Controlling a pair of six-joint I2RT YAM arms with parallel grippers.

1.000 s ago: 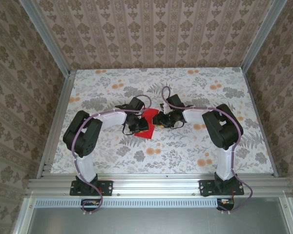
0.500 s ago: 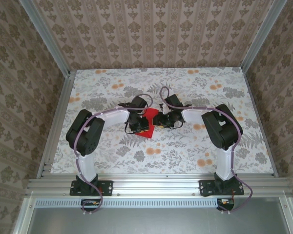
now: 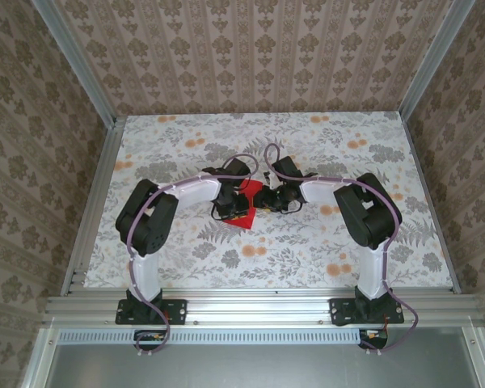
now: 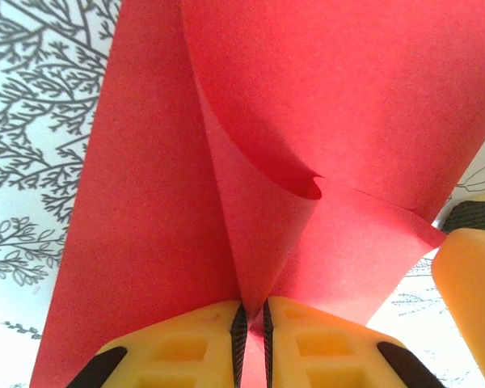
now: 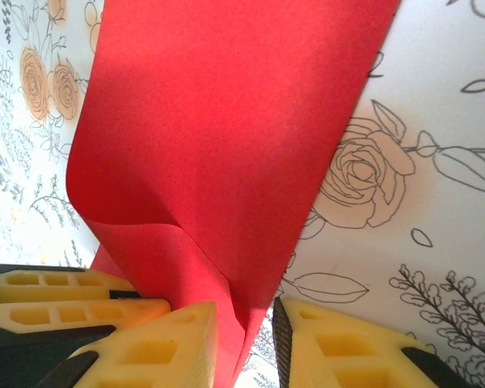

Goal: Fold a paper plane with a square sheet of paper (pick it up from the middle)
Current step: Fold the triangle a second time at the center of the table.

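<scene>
The red sheet of paper sits mid-worktop, between both arms. The left end effector is still slightly open around its raised fold. The right end effector straddles the opposite edge, slightly agape.

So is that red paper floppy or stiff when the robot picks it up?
Probably floppy: the red sheet of paper curls over by the left gripper. Likely very light, since it is only a thin sheet. It seems to bend softly, not crack, near the right gripper too.
</scene>
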